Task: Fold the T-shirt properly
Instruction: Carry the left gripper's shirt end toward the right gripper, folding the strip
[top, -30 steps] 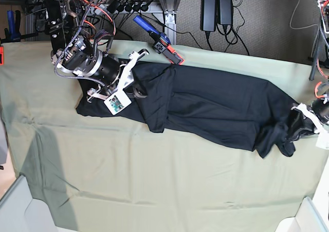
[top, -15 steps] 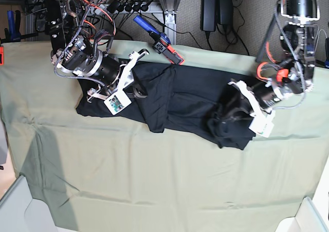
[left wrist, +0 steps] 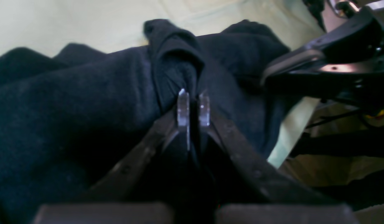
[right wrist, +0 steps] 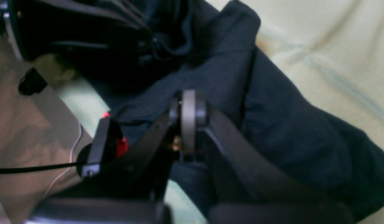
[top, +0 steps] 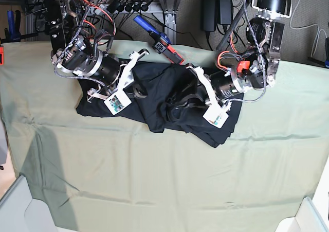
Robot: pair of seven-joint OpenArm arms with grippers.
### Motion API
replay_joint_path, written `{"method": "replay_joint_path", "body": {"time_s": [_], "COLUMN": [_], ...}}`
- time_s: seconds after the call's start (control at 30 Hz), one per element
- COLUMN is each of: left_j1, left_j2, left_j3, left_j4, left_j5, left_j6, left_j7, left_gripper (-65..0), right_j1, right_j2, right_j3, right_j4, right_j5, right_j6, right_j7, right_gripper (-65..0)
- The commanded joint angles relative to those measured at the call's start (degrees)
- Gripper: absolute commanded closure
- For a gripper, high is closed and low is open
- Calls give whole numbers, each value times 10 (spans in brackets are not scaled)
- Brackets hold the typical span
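Left wrist view: the left gripper (left wrist: 192, 107) pinches a bunched ridge of the black T-shirt (left wrist: 70, 102), jaws closed on the cloth.

Right wrist view: the right gripper (right wrist: 189, 113) is shut over the shirt.

Base view: the shirt lies mid-table on the green cloth (top: 154, 175) (half doubled over). The fold is likely midway; next comes laying the carried end flat and aligned.

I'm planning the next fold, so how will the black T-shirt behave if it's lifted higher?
The T-shirt will likely sag limply, since it bunches at the left end effector. It probably won't slip off the green cloth; both look matte. It seems light.
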Motion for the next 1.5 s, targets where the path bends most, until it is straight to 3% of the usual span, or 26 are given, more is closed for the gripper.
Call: {"method": "replay_joint_path", "body": {"time_s": [0.0,0.1,0.2,0.27,0.53,0.7,0.87,1.03,1.2,1.47], "left_j1": [-8,-8,-8,-8,-23,-30,-28,-27,-45,-121], "left_j2": [2,3,3,3,-7,-47,-61,-61,-58,-27], "left_j3": [0,0,0,0,-35,-96,-111,-110,-108,-50], "left_j4": [10,10,10,10,75,121,114,46,-63,-242], "left_j5": [-9,-9,-9,-12,-41,-102,-73,-55,27,68], "left_j6": [-7,-7,-7,-7,-7,-7,-7,-7,-7,-7], "left_j7": [-14,-11,-1,-1,18,35,35,10,-93,-124], "left_gripper": [0,-3,-259,-348,-348,-348,-347,-347,-347,-347], "right_j1": [6,6,6,6,6,6,6,6,4,5], "right_j2": [2,2,2,2,2,2,2,2,2,1], "right_j3": [2,2,2,2,2,2,2,2,2,9], "right_j4": [10,10,10,10,10,10,10,10,10,12], "right_j5": [7,7,7,7,7,7,7,7,7,8], "right_j6": [41,41,41,41,41,41,41,41,41,39], "right_j7": [13,13,13,13,13,13,13,13,6,7], "right_gripper": [0,0,0,0,0,0,0,0,0,0]}}
